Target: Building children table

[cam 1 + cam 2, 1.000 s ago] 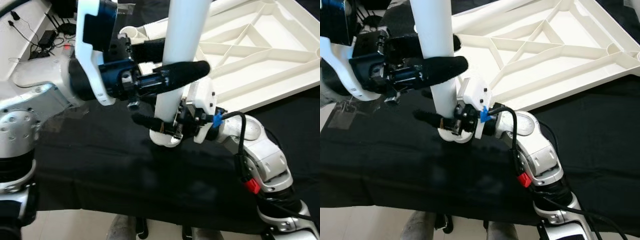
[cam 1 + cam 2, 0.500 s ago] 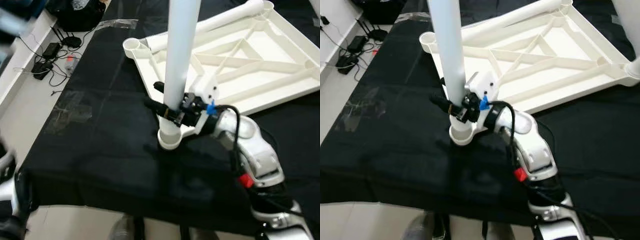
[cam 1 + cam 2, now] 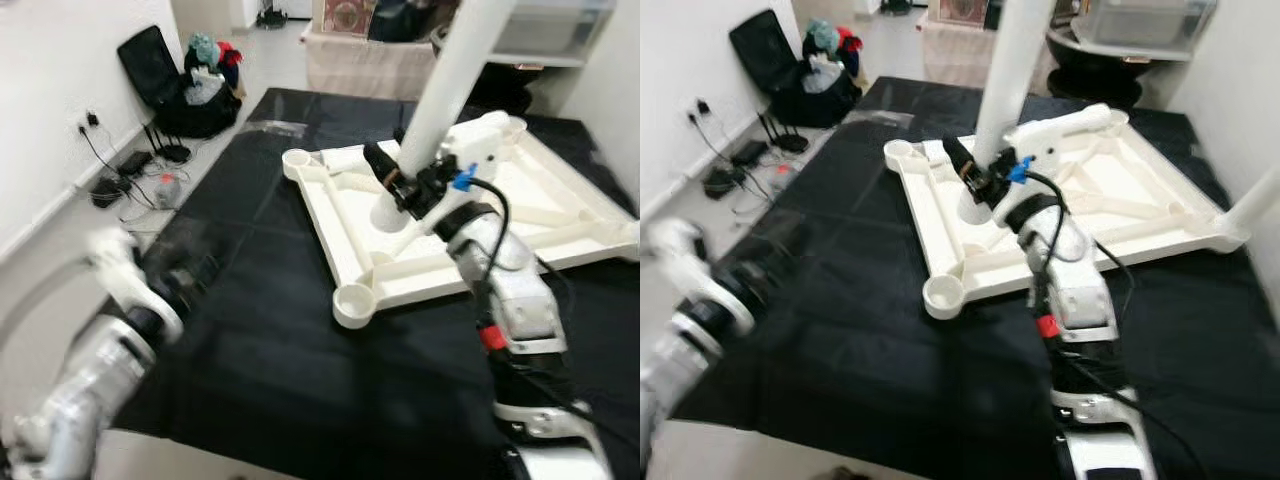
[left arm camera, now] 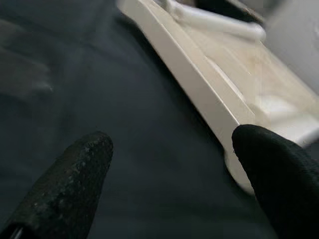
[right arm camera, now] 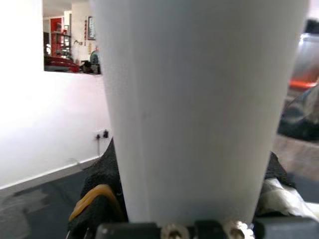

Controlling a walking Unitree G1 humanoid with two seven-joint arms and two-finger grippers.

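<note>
The right gripper (image 3: 392, 178) pinched a white table leg (image 3: 440, 95) near its lower end, one black finger on either side, holding it tilted above the upturned white tabletop (image 3: 560, 215). The leg's open lower end hung over the tabletop's ribbed underside, just inside its left rim. The tabletop lay face down on a black cloth (image 3: 260, 350) spread over a table, with a round corner socket (image 3: 355, 303) at its near corner and another (image 3: 297, 158) at its far left corner; a second white leg (image 3: 1252, 205) stood at the tabletop's right corner. The left gripper (image 4: 174, 174), blurred, hung low over the cloth's near left edge, its two black fingers (image 4: 70, 184) spread apart with nothing between them, near the tabletop's rim. Cables (image 3: 120, 165) and a dark bag (image 3: 160, 80) lay by the white wall beyond the cloth's left edge.
</note>
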